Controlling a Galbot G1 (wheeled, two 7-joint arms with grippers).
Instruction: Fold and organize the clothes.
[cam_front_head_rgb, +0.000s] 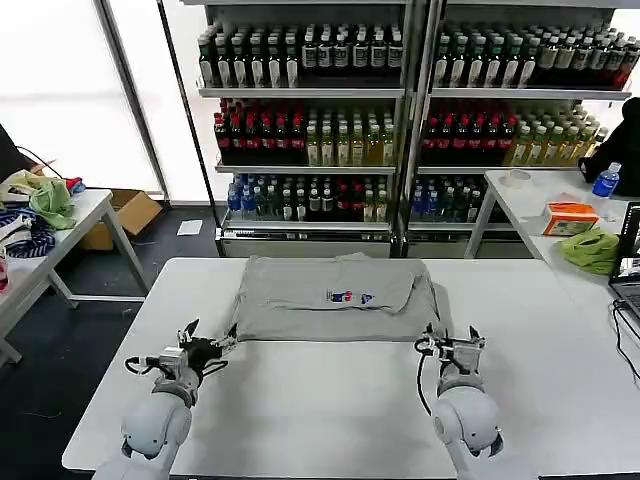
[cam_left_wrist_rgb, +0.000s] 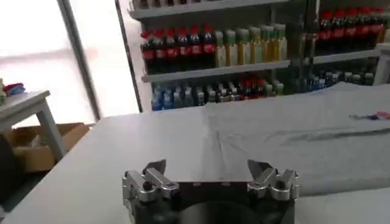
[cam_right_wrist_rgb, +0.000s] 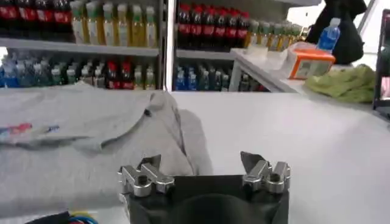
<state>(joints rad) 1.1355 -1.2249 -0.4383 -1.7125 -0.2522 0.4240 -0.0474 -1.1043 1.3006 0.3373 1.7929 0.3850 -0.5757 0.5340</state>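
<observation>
A light grey T-shirt (cam_front_head_rgb: 320, 310) lies on the white table (cam_front_head_rgb: 320, 400), partly folded, with a small colourful chest print (cam_front_head_rgb: 347, 296) facing up. My left gripper (cam_front_head_rgb: 213, 340) is open just off the shirt's near left corner, holding nothing. My right gripper (cam_front_head_rgb: 452, 335) is open just off the near right corner, also holding nothing. In the left wrist view the left gripper (cam_left_wrist_rgb: 207, 167) stands over bare table with the T-shirt (cam_left_wrist_rgb: 292, 140) ahead. In the right wrist view the right gripper (cam_right_wrist_rgb: 200, 161) sits at the edge of the T-shirt (cam_right_wrist_rgb: 79, 140).
Shelves of bottles (cam_front_head_rgb: 310, 120) stand behind the table. A side table (cam_front_head_rgb: 60, 225) at left holds a green cloth (cam_front_head_rgb: 50, 200) and blue-and-white fabric (cam_front_head_rgb: 30, 240). The right table (cam_front_head_rgb: 530, 215) carries an orange box (cam_front_head_rgb: 570, 217), a green cloth (cam_front_head_rgb: 592, 248) and a laptop (cam_front_head_rgb: 630, 265).
</observation>
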